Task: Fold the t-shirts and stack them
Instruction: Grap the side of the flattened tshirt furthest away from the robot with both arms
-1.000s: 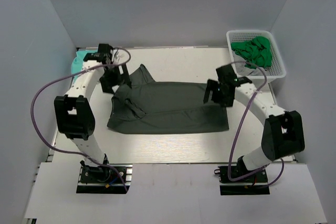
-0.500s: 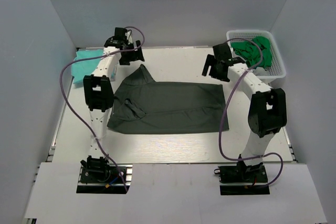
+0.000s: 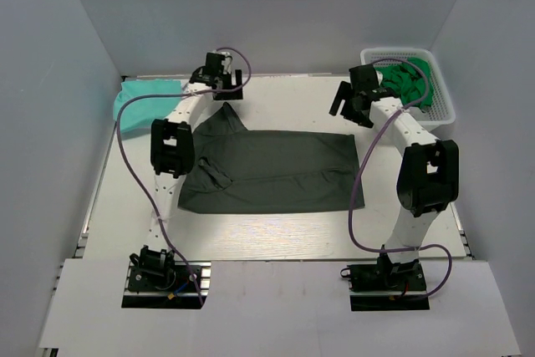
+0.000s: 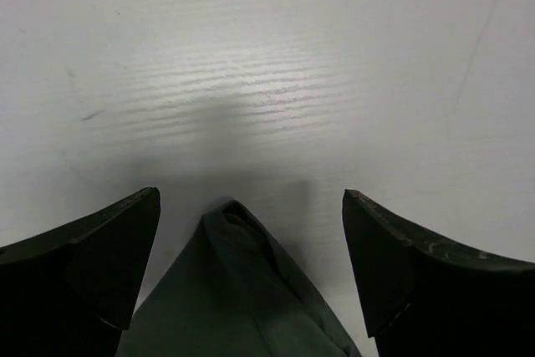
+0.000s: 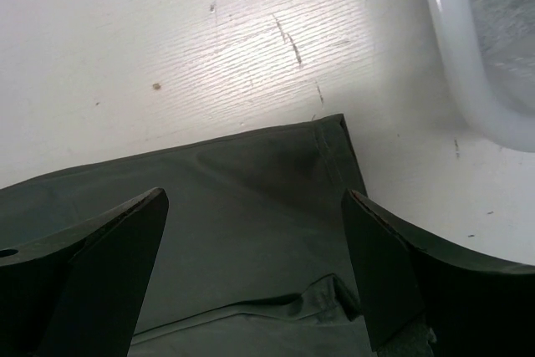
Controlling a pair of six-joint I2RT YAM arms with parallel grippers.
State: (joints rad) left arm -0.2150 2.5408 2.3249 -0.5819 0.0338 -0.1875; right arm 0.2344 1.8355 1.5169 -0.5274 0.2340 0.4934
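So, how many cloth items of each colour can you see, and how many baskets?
Dark grey-green t-shirt: 1
Mint-teal t-shirt: 1
Bright green cloth heap: 1 (the shirts inside cannot be counted)
White basket: 1
Total: 4

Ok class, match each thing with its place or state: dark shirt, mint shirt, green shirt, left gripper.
Things:
1. dark shirt
2. mint shirt
3. green shirt
4. left gripper

Places or states:
a. in the basket
b. at the far left edge of the table
c. spread out mid-table
d. open, at the dark shirt's far tip

Pairs: 1-c, 2-b, 3-a, 4-d
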